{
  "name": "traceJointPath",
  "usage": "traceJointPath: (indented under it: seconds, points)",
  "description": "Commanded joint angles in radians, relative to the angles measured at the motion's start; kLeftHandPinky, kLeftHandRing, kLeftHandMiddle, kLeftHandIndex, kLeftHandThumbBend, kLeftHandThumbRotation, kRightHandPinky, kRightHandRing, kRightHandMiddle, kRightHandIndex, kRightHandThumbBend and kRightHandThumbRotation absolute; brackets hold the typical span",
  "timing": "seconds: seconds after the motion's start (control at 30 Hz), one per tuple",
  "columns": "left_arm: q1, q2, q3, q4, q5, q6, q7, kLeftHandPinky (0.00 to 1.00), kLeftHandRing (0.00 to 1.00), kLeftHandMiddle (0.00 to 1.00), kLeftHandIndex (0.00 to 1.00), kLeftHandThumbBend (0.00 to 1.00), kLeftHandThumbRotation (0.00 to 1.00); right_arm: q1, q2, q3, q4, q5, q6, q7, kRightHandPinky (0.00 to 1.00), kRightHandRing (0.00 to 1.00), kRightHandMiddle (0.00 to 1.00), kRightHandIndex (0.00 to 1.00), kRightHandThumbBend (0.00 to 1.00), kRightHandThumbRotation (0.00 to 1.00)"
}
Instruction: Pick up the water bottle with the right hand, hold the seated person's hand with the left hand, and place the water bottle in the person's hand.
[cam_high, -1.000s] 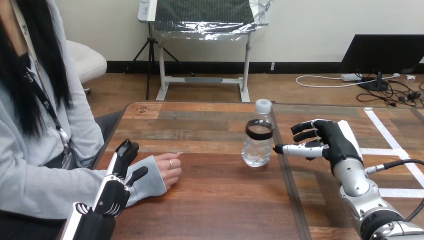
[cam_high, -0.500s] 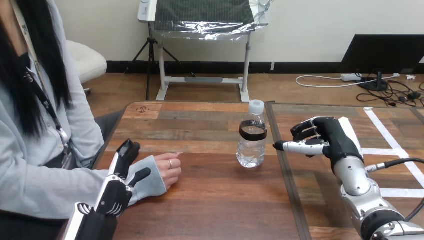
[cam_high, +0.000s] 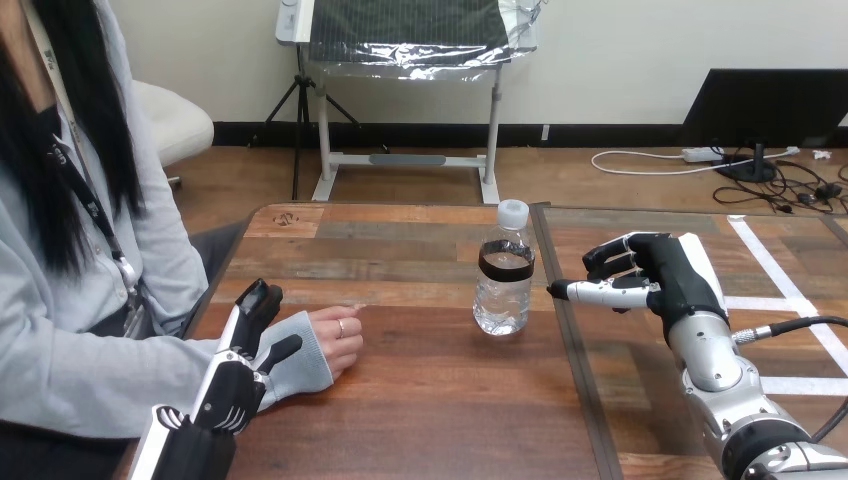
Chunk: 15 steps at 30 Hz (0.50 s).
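Observation:
A clear plastic water bottle (cam_high: 503, 275) with a white cap and a dark label band stands upright near the middle of the wooden table (cam_high: 440, 400). My right hand (cam_high: 665, 282) hovers to its right, half closed, its thumb pointing at the bottle with a small gap between them. At the left, the person's hand (cam_high: 336, 340) rests on the table as a loose fist, a grey sleeve over its wrist. My left hand (cam_high: 232, 375) hovers open in front of that sleeved wrist, its fingers straight across the forearm and its thumb stretched out over the cuff, not curled round it.
A seam (cam_high: 565, 340) runs front to back across the table, just right of the bottle. White tape lines (cam_high: 775, 270) mark the table's right part. A black cable (cam_high: 795, 326) leads to my right forearm. The person sits close along the left edge.
The bottle was tilted against my right thumb one second ago; now it stands upright, slightly further left and clear of the thumb. My left hand and the person's hand have stayed put.

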Motion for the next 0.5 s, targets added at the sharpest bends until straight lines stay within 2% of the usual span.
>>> traceJointPath:
  seconds: [0.0,0.2,0.27,0.47]
  points:
    - [-0.044,-0.002,-0.005,-0.012,-0.003,-0.011,0.003,0.90,1.00,1.00,1.00,1.00,0.56,-0.056,-0.013,-0.020,-0.026,0.020,-0.025,0.022,0.44,0.49,0.52,0.51,0.90,0.00]
    - [-0.044,-0.006,0.003,-0.015,0.009,-0.008,0.009,0.91,1.00,1.00,1.00,1.00,0.57,-0.057,-0.012,-0.024,-0.024,0.034,-0.005,0.063,0.47,0.54,0.58,0.60,0.95,0.00]
    - [-0.044,-0.005,0.004,-0.015,0.011,-0.009,0.010,0.90,1.00,1.00,1.00,1.00,0.58,-0.058,-0.012,-0.028,-0.024,0.040,0.002,0.081,0.50,0.58,0.63,0.65,0.97,0.03]
    - [-0.040,0.001,-0.001,-0.020,0.002,-0.002,0.007,0.91,1.00,1.00,1.00,1.00,0.57,-0.057,-0.008,-0.025,-0.027,0.038,0.009,0.107,0.56,0.66,0.71,0.74,0.99,0.13]
